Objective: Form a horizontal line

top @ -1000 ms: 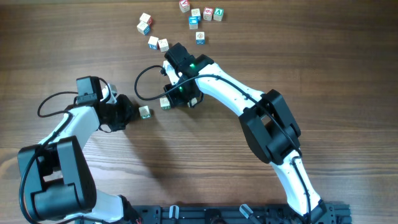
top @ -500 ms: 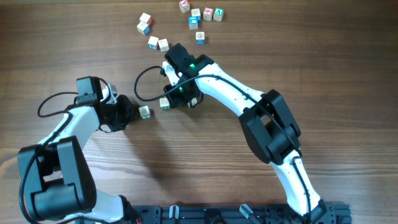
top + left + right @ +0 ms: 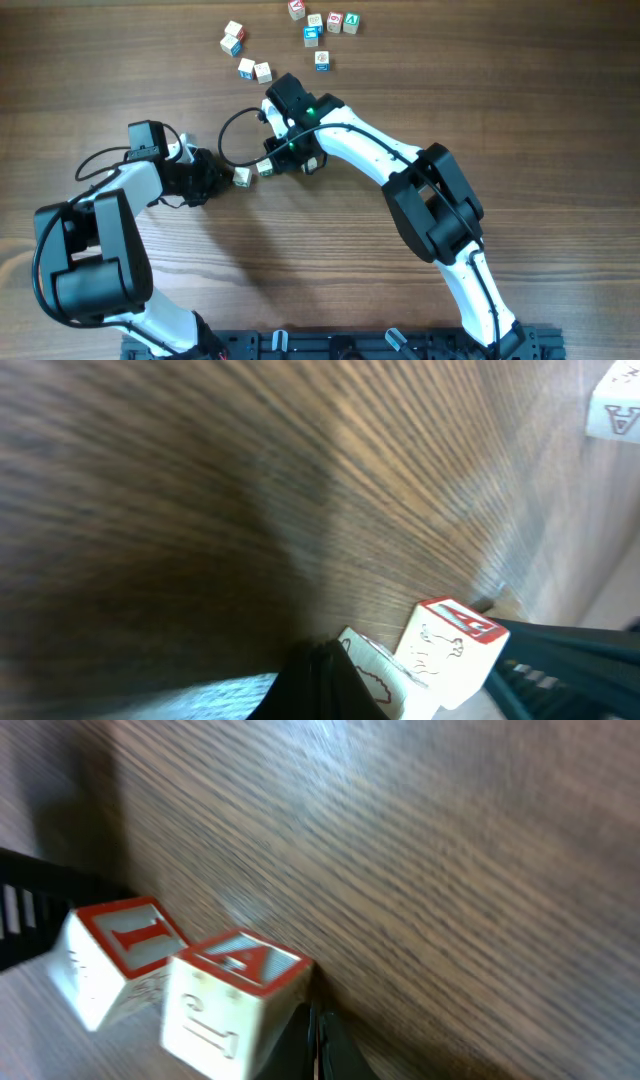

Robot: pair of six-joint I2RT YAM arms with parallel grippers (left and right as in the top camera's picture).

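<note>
Two small pale letter cubes lie side by side at mid-table: one [image 3: 241, 176] at my left gripper's tip, the other [image 3: 265, 168] at my right gripper's tip. They are close; I cannot tell if they touch. A row of three touching cubes shows in no view. My left gripper [image 3: 222, 178] is shut, its tip against the left cube [image 3: 372, 665], with the second cube [image 3: 455, 650] just beyond. My right gripper [image 3: 281, 161] is shut, its tip [image 3: 315, 1045] against the red-topped cube [image 3: 235, 1000]. The other red-topped cube [image 3: 120, 960] lies beside it.
Several loose letter cubes lie at the far edge: a pair [image 3: 254, 70], two at the far left [image 3: 232, 38], a single one [image 3: 322, 61] and a cluster [image 3: 322, 20]. A black cable [image 3: 232, 135] loops between the arms. One far cube [image 3: 615, 410] shows in the left wrist view.
My left gripper has moved right and pushed its cube closer to the cube at my right gripper. The right arm has barely moved.
</note>
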